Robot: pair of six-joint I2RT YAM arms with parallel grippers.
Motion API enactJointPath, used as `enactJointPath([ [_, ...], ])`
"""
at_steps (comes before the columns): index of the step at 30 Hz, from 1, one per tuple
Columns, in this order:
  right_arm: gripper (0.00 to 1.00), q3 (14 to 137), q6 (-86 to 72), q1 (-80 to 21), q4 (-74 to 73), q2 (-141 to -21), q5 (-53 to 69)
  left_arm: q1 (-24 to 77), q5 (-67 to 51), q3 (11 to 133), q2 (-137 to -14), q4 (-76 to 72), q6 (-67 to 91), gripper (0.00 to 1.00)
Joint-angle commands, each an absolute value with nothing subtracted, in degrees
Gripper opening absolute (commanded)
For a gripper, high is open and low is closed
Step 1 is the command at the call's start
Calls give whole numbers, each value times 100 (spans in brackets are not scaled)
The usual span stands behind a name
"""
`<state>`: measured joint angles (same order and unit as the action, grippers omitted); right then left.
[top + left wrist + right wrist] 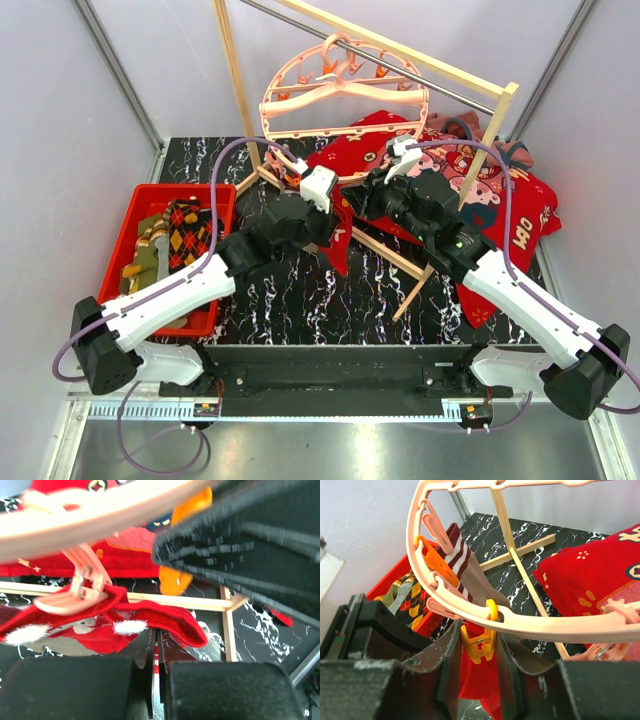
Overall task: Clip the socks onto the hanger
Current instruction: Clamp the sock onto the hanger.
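Note:
The salmon-pink ring hanger (340, 95) hangs from the wooden rack. My left gripper (157, 635) is shut on the edge of a red sock with white pattern (165, 620), held just under the ring (100, 515) beside a pink clip (82, 587). The sock shows in the top view (340, 235). My right gripper (477, 635) is shut on a yellow clip (481, 642) hanging from the ring (560, 625), with the red sock (485, 685) right below it. A brown striped sock (465, 565) hangs from another clip. Both grippers (335, 200) (372, 192) meet under the ring's near edge.
A red bin (135, 215) at the left holds an argyle sock (188, 232) and others. A big red printed cloth (490, 200) lies at the back right. The pale wooden rack's posts (235, 85) and floor bars (385, 255) stand around the grippers. An orange clip (175, 580) hangs near the left gripper.

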<state>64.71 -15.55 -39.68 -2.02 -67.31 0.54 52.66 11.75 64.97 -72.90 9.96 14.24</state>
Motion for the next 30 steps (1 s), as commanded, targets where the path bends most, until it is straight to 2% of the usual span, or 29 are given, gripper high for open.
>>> enactJointPath([
  [1,0,6530,-1415,-3938,-202,-6609,35,5282,1713,7066,-7444,1071,1529,0],
  [30,0,6557,-1389,-3938,-228,-6644,-114,5282,1863,7708,-8016,1634,1626,0],
])
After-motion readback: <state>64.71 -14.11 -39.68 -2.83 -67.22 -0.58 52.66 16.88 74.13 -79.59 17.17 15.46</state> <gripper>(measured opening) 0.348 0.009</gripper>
